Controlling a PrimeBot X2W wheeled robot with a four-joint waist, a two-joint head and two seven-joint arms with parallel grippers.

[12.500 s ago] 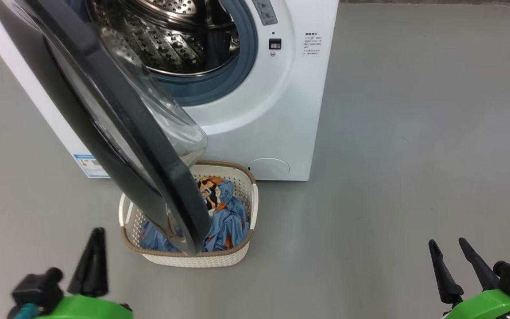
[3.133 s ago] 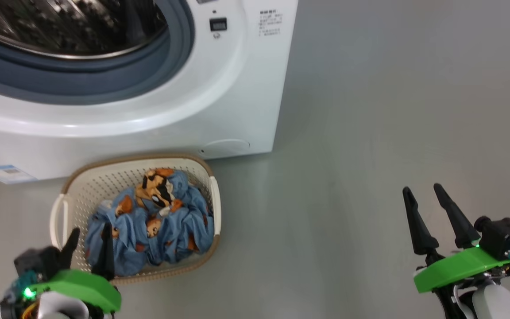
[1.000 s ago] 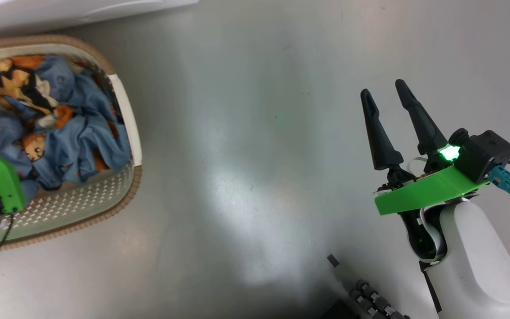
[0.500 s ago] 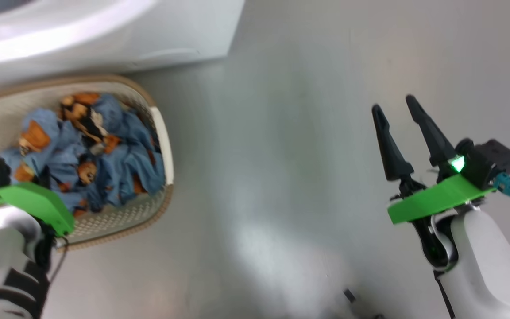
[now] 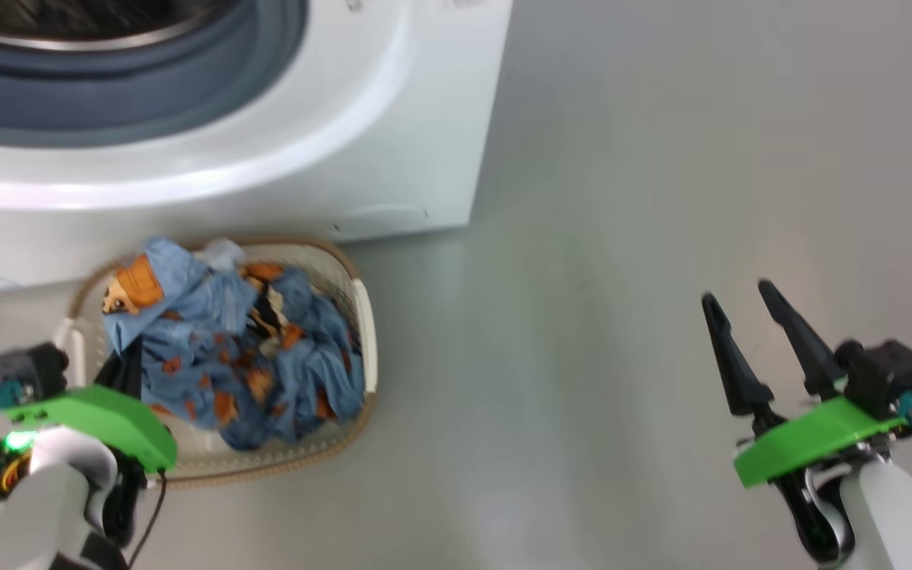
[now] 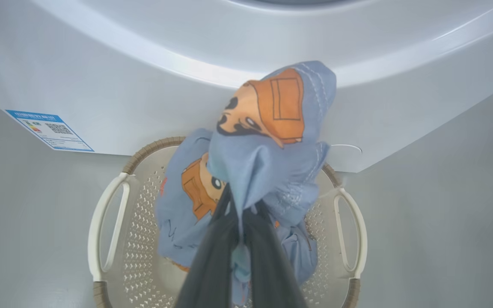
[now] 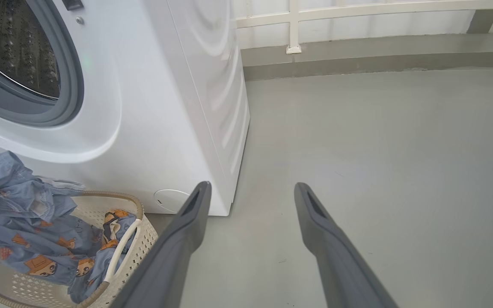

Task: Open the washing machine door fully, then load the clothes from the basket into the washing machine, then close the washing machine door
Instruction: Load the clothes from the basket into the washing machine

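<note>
Left wrist view — the left gripper [image 6: 240, 211] pinches the clothes [image 6: 272, 141] above the basket [image 6: 105, 222]; the right gripper [image 5: 737, 293] waits, fingers spread — empty.

SITE: bare laundry area | EVIDENCE: washing machine [image 7: 178, 107] is set on grey floor [image 7: 379, 149] | BACKGROUND: white railing [image 7: 292, 30] is seen behind

We are counting one washing machine [image 5: 393, 158], one basket [image 5: 366, 332], one clothes [image 5: 250, 356] bundle. We are counting two grippers: left gripper [image 6: 237, 222], right gripper [image 5: 737, 294].

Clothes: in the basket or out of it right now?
Partly out. The left gripper pinches the clothes up above the basket rim; the rest hangs inside.
</note>
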